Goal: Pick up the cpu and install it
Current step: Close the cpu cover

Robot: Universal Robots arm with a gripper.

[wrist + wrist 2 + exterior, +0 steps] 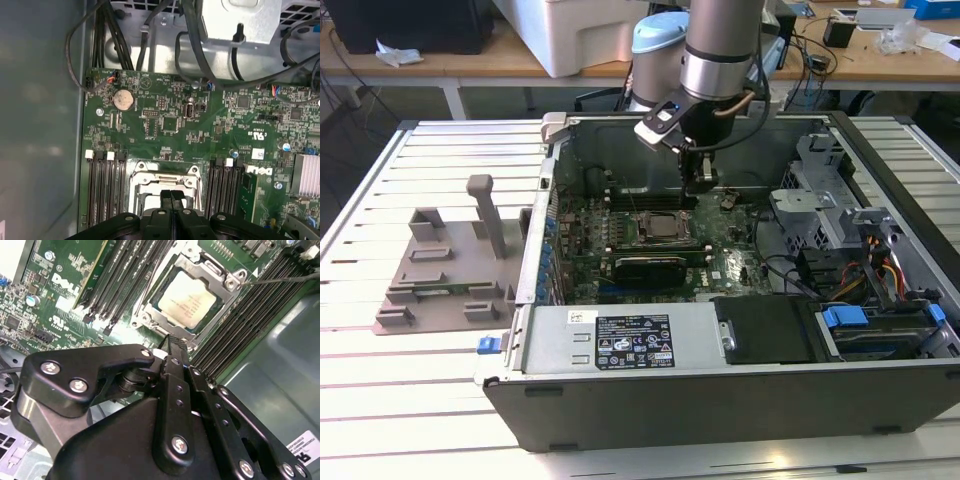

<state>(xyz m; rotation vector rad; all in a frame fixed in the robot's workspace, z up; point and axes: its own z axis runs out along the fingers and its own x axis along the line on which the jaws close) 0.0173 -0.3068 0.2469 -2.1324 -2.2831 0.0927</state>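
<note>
The cpu [660,227] is a silver-grey square lying flat in the motherboard socket [658,212], inside the open computer case. The second wrist view shows the cpu [187,302] seated within the metal socket frame [226,281]. My gripper [700,186] hangs just above the board, a little toward the exterior view's right of the socket. Its black fingers are shut together with nothing between them, as both wrist views show. The gripper [172,343] tip is apart from the chip. In the first wrist view the gripper [171,195] covers part of the socket [165,175].
Memory slots [105,177] flank the socket on both sides. Black cables [190,45] and a drive cage [830,200] crowd the case's right in the exterior view. A power supply [630,340] sits at the front. A grey parts fixture [445,270] stands on the slatted table [400,400].
</note>
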